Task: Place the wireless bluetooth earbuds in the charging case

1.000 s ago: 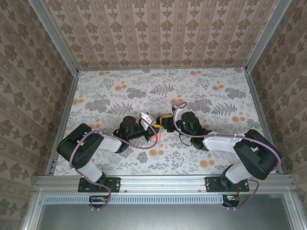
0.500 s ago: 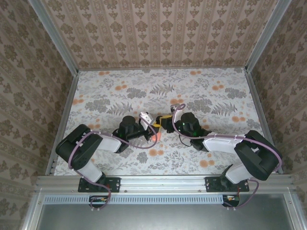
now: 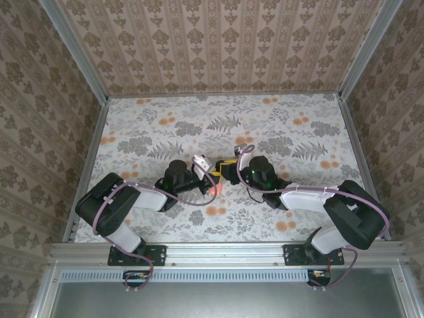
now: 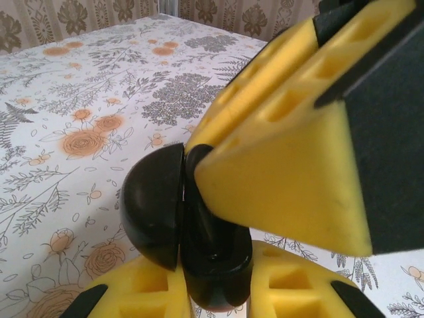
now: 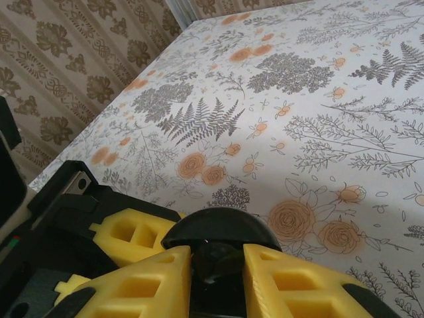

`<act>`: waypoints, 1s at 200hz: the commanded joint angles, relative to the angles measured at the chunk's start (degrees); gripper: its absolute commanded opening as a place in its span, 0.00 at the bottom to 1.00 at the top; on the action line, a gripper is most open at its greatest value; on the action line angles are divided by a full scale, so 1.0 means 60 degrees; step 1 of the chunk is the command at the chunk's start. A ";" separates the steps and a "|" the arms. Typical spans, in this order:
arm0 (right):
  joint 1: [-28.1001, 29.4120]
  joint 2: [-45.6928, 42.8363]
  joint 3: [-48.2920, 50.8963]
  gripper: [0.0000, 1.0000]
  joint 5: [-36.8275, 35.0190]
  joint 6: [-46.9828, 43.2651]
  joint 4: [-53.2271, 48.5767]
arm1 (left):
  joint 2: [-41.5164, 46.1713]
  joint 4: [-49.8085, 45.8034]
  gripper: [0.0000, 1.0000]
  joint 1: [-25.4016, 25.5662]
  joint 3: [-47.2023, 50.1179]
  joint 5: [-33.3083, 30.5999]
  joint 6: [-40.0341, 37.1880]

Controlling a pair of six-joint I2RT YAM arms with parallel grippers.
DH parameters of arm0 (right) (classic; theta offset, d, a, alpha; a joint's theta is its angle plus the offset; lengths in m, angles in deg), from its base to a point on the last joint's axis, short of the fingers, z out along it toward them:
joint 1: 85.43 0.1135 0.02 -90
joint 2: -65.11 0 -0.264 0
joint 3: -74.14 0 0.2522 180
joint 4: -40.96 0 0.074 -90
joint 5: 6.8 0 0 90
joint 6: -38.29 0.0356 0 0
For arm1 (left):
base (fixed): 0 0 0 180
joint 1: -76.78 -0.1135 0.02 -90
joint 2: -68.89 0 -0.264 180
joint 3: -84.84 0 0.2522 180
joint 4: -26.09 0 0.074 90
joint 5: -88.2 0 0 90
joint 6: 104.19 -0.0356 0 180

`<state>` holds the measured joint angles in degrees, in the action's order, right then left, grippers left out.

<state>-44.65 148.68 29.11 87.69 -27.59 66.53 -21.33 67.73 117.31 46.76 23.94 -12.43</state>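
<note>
From where I stand, the open charging case is caught between the two arms where they meet, near the middle of the table and a touch toward 6 o'clock. In the left wrist view its long axis runs 12 to 6. The glossy base points down at 6, and the rounded open lid bulges toward 9.

The left gripper (image 3: 207, 179) is clenched on that base, one yellow finger on each side. The right gripper (image 3: 224, 171) comes in from 3 o'clock, and its yellow fingertips (image 4: 265, 165) touch the case's upper end. In its own view the black piece fills the gap between its fingers, but I cannot tell whether they squeeze it or only rest against it.

A small pink patch shows just at 6 o'clock of the meeting fingers.

The table (image 3: 165, 132) wears a pale cloth of grey ferns and orange flowers. The walls (image 3: 218, 46) carry beige damask stripes, with aluminium rails (image 3: 225, 252) along the edges.
</note>
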 commanded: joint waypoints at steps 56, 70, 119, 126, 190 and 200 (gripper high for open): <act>0.0088 -0.0196 0.0194 0.33 0.0193 -0.0072 -0.0013 | 0.0346 0.0333 0.09 0.0056 -0.0237 0.0156 -0.0081; 0.0083 -0.0249 0.0197 0.31 0.0189 -0.0073 -0.0007 | 0.0372 0.0318 0.09 0.0052 -0.0223 0.0149 -0.0115; 0.0089 -0.0462 0.0288 0.33 0.0120 -0.0033 0.0020 | 0.0385 0.0333 0.09 0.0056 -0.0158 0.0122 -0.0113; 0.0082 -0.0507 0.0303 0.34 0.0079 -0.0001 0.0044 | 0.0380 0.0332 0.09 0.0054 -0.0152 0.0107 -0.0134; 0.0012 -0.1186 0.0377 0.43 0.0079 0.0322 0.0022 | 0.0337 0.0274 0.09 0.0052 -0.0035 0.0032 -0.0325; -0.0013 -0.1303 0.0406 0.44 0.0115 0.0379 0.0011 | 0.0327 0.0270 0.09 0.0048 -0.0017 0.0018 -0.0347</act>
<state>-44.61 143.45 30.66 88.06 -26.63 66.40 -20.58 68.08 117.31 46.76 23.87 -12.91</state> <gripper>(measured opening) 0.430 0.182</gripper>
